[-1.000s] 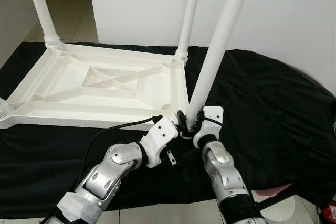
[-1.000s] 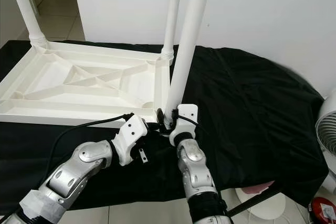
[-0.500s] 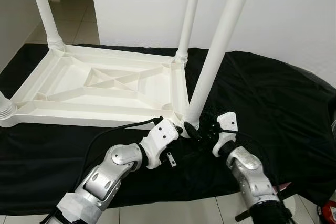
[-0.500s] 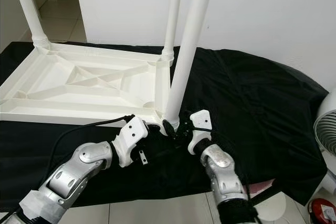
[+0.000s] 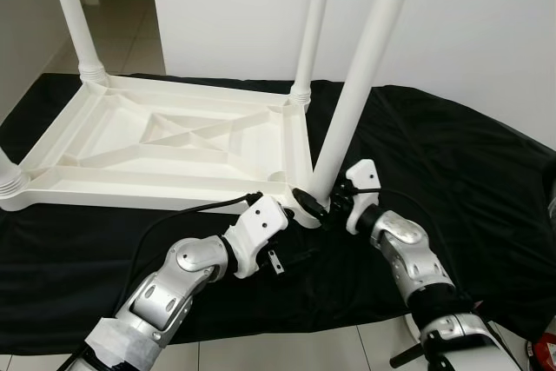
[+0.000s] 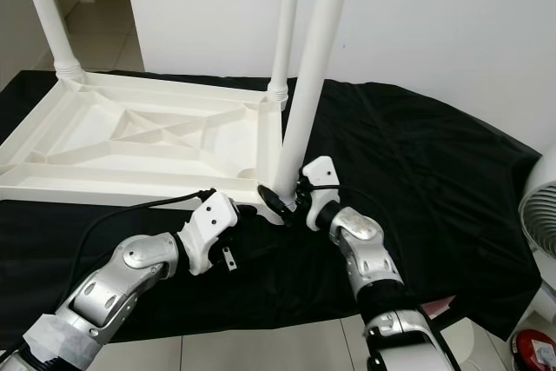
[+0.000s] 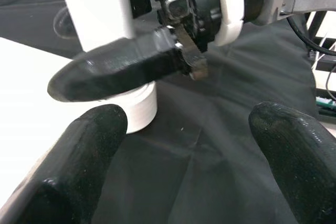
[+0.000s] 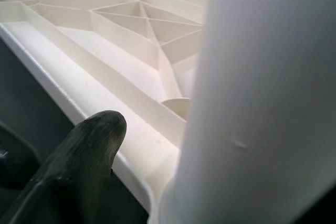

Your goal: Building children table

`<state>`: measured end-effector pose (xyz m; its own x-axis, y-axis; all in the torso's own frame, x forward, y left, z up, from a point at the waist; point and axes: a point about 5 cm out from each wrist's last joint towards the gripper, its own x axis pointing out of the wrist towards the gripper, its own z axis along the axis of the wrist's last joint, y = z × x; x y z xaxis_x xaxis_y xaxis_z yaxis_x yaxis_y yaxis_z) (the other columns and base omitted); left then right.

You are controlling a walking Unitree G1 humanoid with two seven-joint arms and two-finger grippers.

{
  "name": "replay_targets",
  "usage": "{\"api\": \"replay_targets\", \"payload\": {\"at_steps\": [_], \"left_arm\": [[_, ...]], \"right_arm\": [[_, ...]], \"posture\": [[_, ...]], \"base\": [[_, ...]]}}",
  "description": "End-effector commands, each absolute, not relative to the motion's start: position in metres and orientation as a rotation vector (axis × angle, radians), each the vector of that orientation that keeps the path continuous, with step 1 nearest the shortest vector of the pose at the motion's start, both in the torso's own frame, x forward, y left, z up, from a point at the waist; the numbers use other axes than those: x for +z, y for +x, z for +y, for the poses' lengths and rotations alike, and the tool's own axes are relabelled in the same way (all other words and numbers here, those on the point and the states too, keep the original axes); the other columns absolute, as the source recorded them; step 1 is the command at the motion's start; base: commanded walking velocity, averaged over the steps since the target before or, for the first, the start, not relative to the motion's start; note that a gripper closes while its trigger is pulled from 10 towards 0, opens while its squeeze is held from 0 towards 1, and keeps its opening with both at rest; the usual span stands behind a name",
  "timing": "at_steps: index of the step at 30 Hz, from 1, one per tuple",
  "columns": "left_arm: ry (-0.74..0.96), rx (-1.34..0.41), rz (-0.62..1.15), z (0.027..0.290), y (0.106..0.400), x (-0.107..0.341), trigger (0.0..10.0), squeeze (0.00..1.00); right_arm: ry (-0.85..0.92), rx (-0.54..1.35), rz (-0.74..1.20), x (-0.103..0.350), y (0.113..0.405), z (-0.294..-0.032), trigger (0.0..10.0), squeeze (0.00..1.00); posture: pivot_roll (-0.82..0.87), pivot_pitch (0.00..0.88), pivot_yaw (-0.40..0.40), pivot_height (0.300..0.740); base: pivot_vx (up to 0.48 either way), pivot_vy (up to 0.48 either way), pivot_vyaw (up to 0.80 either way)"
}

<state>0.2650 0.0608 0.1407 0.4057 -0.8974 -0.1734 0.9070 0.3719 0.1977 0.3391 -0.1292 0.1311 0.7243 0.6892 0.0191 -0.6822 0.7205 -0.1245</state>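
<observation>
While the upper ends of all the legs run out of frame, the left eye view gives the layout: a white moulded plastic children's table [image 5: 174, 149] lies upside down on a black cloth [image 5: 452, 162], its ribbed underside crossed by an X brace. Round tapered legs stand at the far left corner [image 5: 74, 15] and far right corner [image 5: 314, 23]; a fourth collar is cut off at the picture's left edge. The near-right leg [image 5: 360, 84] leans slightly at its corner socket.

Right eye view: right end effector [image 6: 291, 197] sits at that leg's base, one black finger on each side; contact hard to confirm. Left end effector [image 6: 252, 212] lies just beside the same corner, tips hidden behind its white wrist housing. A white fan [image 6: 540, 215] is cropped at the edge.

Left wrist view: two matte black fingertips [image 7: 84, 156] spread wide over bare cloth, the ribbed leg collar [image 7: 139, 106] beyond them.

Right wrist view: smooth white leg, blurred and very close; one finger [image 8: 79, 166] visible beside it.
</observation>
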Motion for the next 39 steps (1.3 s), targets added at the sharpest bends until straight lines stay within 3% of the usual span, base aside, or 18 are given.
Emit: {"api": "replay_targets", "payload": {"at_steps": [1,3,4,20,21,22,23,39], "left_arm": [[0.291,-1.193,0.052,0.060,0.264,0.139,10.0,0.00],[0.291,-1.189,0.052,0.061,0.264,0.140,10.0,0.00],[0.291,-1.185,0.053,0.061,0.264,0.140,10.0,0.00],[0.286,-1.183,0.057,0.061,0.263,0.140,10.0,0.00],[0.285,-1.183,0.056,0.061,0.263,0.140,10.0,0.00],[0.285,-1.183,0.056,0.061,0.263,0.140,10.0,0.00],[0.285,-1.183,0.056,0.061,0.263,0.140,10.0,0.00],[0.274,-1.186,0.054,0.058,0.263,0.140,10.0,0.00]], "right_arm": [[-0.121,0.788,-0.046,0.128,0.342,-0.126,1.6,0.00],[-0.112,0.802,-0.041,0.128,0.344,-0.123,1.6,0.00],[-0.105,0.813,-0.039,0.128,0.344,-0.120,0.0,0.00],[-0.056,0.807,-0.031,0.118,0.341,-0.126,0.0,0.00],[-0.049,0.786,-0.028,0.117,0.341,-0.126,2.6,0.00],[-0.049,0.786,-0.028,0.117,0.341,-0.126,2.6,0.00],[-0.044,0.752,-0.010,0.116,0.342,-0.125,10.0,0.00],[-0.007,0.393,-0.027,0.126,0.343,-0.116,10.0,0.00]], "posture": [[0.08,0.000,-0.063,0.740],[0.08,0.000,-0.063,0.740],[0.08,0.000,-0.064,0.740],[0.07,0.012,-0.059,0.740],[0.07,0.011,-0.060,0.740],[0.07,0.011,-0.060,0.740],[0.07,0.012,-0.062,0.740],[0.06,0.013,-0.067,0.740]], "base": [[0.000,0.000,0.00],[0.000,0.000,0.00],[0.000,0.000,0.00],[0.000,0.000,0.00],[0.000,0.000,0.00],[0.000,0.000,0.00],[0.000,0.000,0.00],[0.000,0.000,0.00]]}}
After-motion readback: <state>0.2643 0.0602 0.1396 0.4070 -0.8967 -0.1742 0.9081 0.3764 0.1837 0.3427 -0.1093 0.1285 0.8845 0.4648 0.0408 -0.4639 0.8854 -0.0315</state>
